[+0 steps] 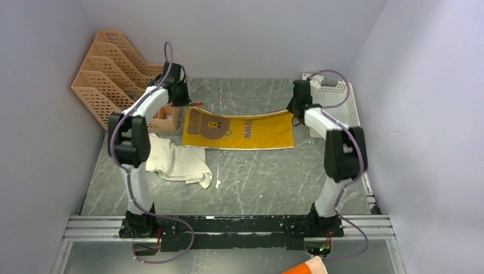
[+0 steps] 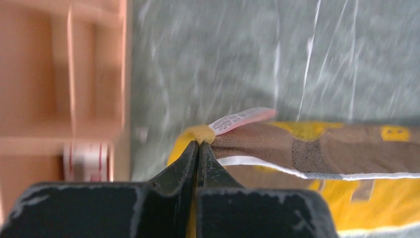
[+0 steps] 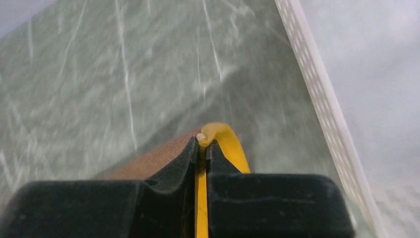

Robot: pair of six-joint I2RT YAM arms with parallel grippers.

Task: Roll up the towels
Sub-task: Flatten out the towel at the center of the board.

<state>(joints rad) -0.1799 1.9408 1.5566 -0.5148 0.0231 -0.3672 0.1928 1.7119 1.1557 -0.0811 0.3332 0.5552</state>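
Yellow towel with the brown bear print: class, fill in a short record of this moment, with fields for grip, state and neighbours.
state: yellow bear-print towel spread out, not yet rolled
far left corner: pinched in the shut left gripper, beside a white care label
far right corner: pinched in the shut right gripper
neighbour: crumpled white towel on the grey marbled table, at its near left
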